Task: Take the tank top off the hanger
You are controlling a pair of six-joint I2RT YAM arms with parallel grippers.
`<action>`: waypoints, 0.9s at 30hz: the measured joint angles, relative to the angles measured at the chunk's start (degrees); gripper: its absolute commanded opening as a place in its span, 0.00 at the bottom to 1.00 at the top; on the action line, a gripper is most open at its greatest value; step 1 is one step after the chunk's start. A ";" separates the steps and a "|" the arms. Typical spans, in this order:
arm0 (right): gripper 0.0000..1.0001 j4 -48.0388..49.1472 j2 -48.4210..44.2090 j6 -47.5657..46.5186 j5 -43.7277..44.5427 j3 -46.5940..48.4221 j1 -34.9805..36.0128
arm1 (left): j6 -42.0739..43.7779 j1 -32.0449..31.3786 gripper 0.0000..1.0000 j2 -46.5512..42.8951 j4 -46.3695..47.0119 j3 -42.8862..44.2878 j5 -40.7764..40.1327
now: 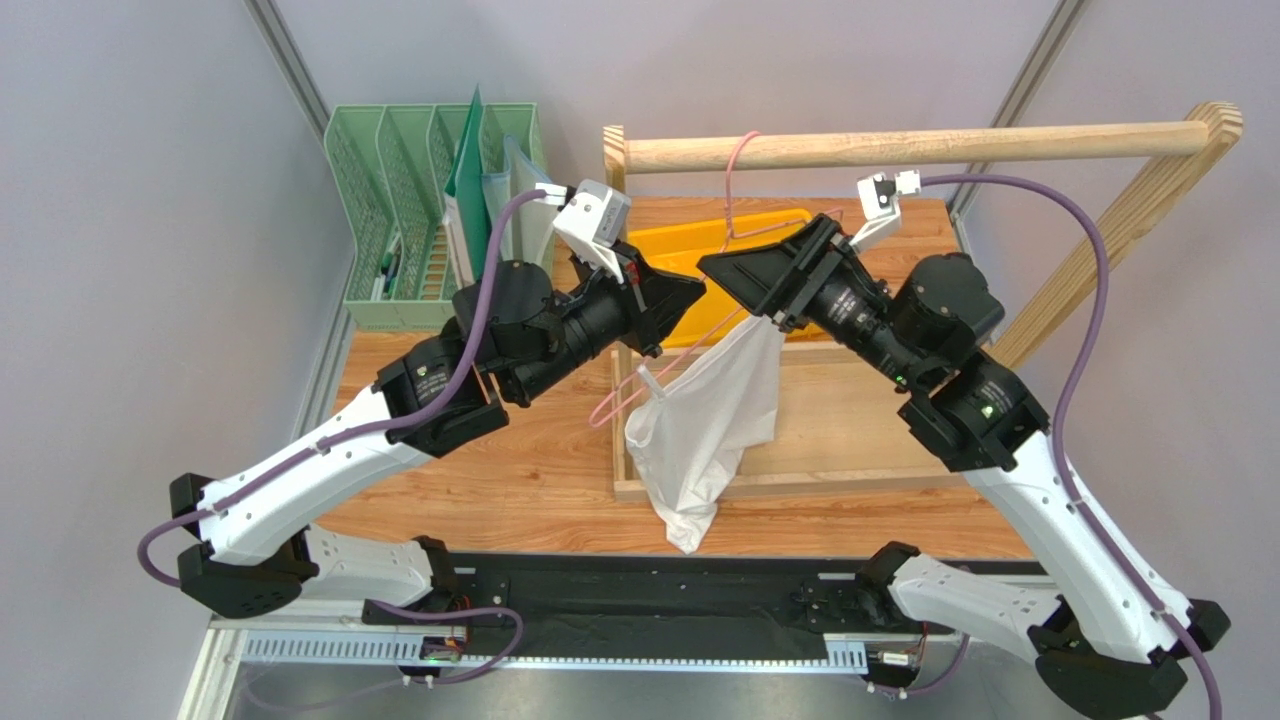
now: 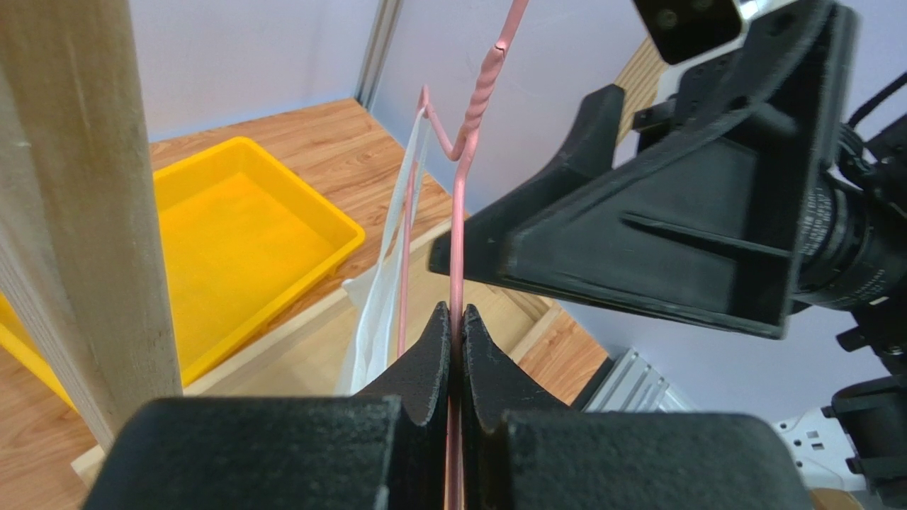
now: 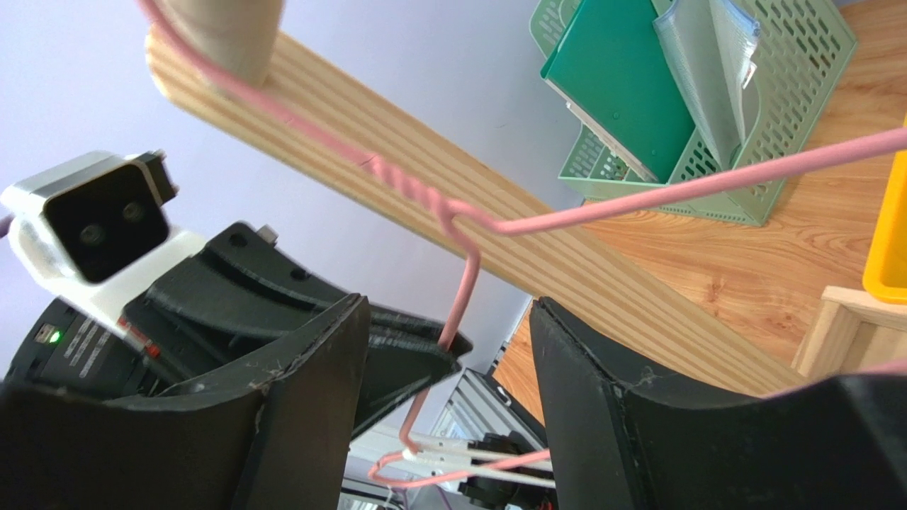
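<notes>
Pink wire, thin and springy: the hanger (image 1: 732, 183) hung by its hook from the rail (image 1: 917, 146), tilted, with the tank top (image 1: 706, 420) drooping below it. The left gripper (image 2: 456, 324) was pinched tight on the wire just below the twisted neck. The right gripper (image 3: 447, 308) stood part open, a finger on either side of the wire, holding nothing. The top looked light, limp and apt to snag. I judged a strap near the shoulder the best hold, to be slid off while the hanger was steadied.
</notes>
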 measured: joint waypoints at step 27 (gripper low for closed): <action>0.00 6.67 3.85 10.19 5.73 -1.46 4.52 | 1.46 0.15 0.09 -1.60 -0.50 -0.33 3.87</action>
